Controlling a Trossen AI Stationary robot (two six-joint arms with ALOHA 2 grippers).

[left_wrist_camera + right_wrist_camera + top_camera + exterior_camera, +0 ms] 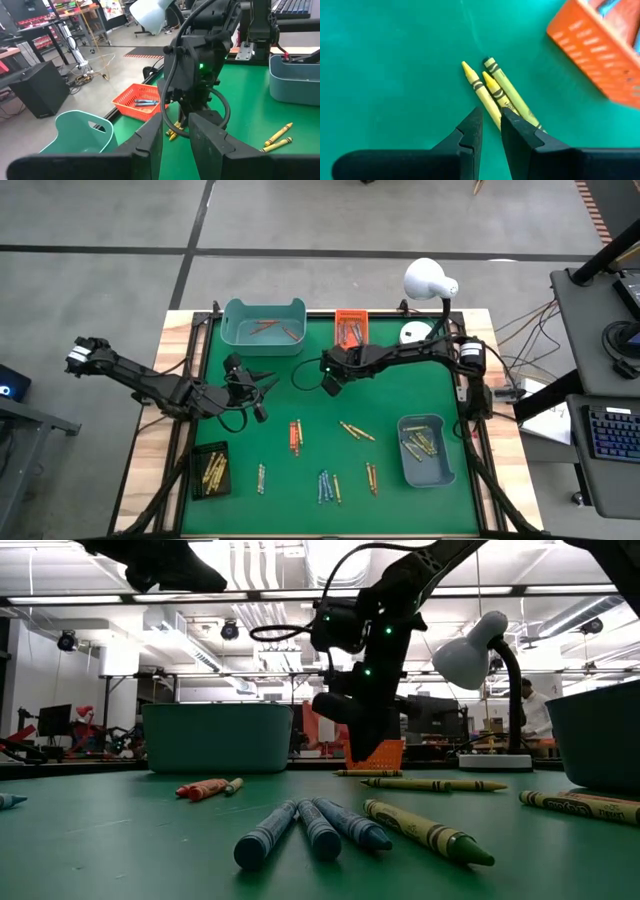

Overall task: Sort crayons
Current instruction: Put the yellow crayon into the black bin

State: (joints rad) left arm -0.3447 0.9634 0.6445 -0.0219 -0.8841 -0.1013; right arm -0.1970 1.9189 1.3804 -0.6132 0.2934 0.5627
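Two yellow crayons [492, 82] and a green one lie side by side on the green mat [400, 395], close to the orange tray [350, 327]. My right gripper [491, 115] hangs just above them, pointing steeply down. Its fingers stand a narrow gap apart with nothing between them. My left gripper [262, 387] is raised over the mat's left part, roughly level and facing the right arm. It has a narrow gap too and holds nothing [176, 125]. More crayons lie loose on the near half: an orange pair [296, 437], yellow ones [356, 430] and blue ones [324, 485].
A teal bin [263, 325] with orange-red crayons stands at the far left, beside the orange tray. A blue-grey bin [425, 450] is at the near right and a black tray [210, 470] at the near left. A white lamp [430, 280] stands at the far right.
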